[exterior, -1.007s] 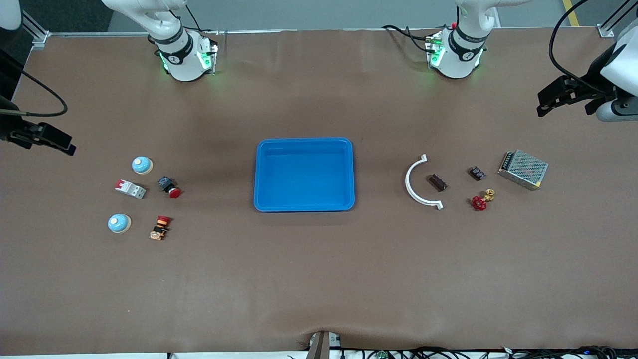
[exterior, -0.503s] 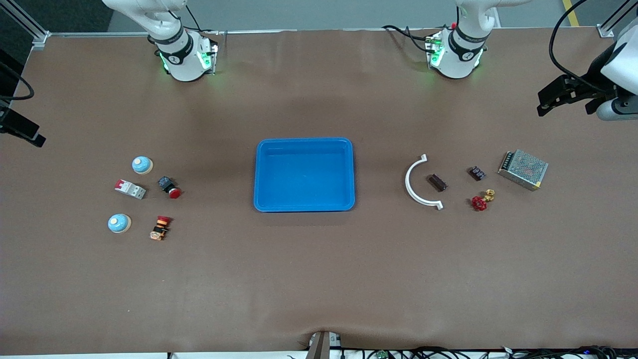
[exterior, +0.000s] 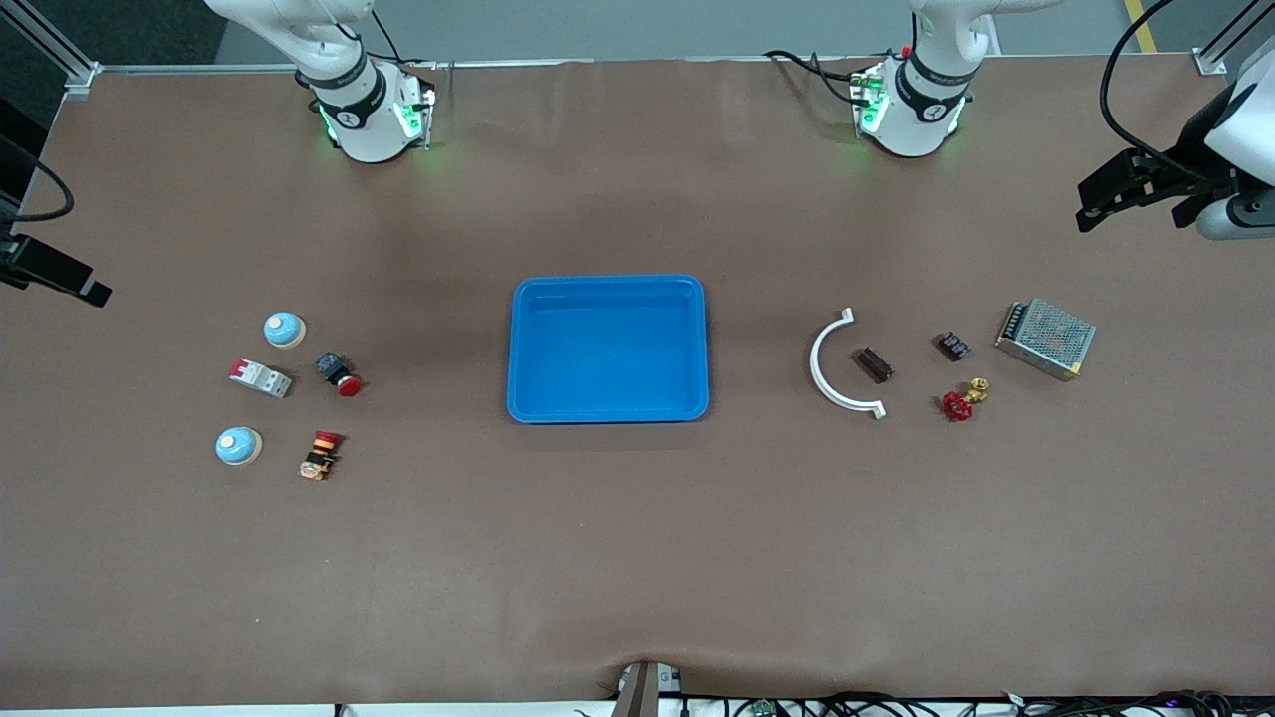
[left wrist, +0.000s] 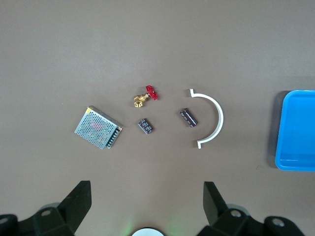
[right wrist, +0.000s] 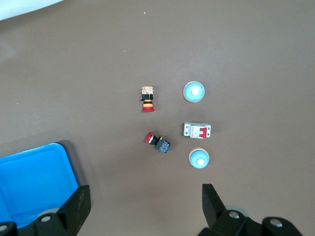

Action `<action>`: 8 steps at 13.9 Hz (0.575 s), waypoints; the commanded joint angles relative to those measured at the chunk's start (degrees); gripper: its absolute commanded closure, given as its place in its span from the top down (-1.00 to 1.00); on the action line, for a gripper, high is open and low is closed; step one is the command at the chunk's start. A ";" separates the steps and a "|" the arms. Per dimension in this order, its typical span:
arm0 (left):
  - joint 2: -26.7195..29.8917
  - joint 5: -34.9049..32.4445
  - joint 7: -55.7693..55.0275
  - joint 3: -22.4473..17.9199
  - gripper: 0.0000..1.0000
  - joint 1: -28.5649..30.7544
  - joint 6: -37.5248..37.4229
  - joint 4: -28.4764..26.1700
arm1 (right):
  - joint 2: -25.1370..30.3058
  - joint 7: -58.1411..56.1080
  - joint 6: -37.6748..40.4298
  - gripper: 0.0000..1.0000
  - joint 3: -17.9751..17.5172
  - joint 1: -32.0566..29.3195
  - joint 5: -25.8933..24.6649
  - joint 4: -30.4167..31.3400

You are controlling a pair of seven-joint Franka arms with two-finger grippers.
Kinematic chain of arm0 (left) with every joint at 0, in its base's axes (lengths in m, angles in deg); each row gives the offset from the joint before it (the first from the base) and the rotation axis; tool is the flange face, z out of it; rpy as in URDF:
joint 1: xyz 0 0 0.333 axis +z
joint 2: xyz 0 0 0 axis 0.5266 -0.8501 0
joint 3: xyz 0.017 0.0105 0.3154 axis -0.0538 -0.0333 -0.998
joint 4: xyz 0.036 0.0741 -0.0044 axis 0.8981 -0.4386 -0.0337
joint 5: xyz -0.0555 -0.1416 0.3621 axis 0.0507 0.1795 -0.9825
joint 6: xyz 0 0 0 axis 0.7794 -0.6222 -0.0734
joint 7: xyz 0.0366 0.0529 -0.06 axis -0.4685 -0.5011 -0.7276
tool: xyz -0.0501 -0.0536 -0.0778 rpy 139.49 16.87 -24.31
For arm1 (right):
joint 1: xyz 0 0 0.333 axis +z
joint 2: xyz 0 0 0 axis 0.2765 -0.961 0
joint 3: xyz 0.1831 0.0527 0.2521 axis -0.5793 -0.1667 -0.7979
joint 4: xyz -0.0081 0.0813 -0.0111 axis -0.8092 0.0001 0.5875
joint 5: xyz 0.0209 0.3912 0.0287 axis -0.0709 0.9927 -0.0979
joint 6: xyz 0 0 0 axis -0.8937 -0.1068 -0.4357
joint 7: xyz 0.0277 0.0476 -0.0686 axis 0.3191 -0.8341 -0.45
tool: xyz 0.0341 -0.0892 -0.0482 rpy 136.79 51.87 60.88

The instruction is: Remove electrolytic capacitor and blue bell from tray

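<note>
Two bells sit toward the right arm's end of the tabletop (exterior: pixel 618 558), well apart from the blue tray (exterior: pixel 608 284): one bell (exterior: pixel 284 329) farther from the front camera, the other bell (exterior: pixel 238 446) nearer. I see the capacitor (exterior: pixel 874 364) toward the left arm's end from the tray, just beside the white curved bracket (exterior: pixel 832 383) (inside its arc, not touching). Left gripper (exterior: pixel 1096 199) hangs over the tabletop's edge at its own end, jaws wide, holding nothing. Right gripper (exterior: pixel 85 284) hangs at the edge of the right arm's end, jaws wide and empty in the right wrist view. The tray holds nothing.
</note>
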 commanded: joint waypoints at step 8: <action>0.08 -0.81 0.77 0.04 1.00 0.23 -0.81 1.33 | -2.96 0.76 -5.76 1.00 -5.83 -0.51 -3.95 -0.14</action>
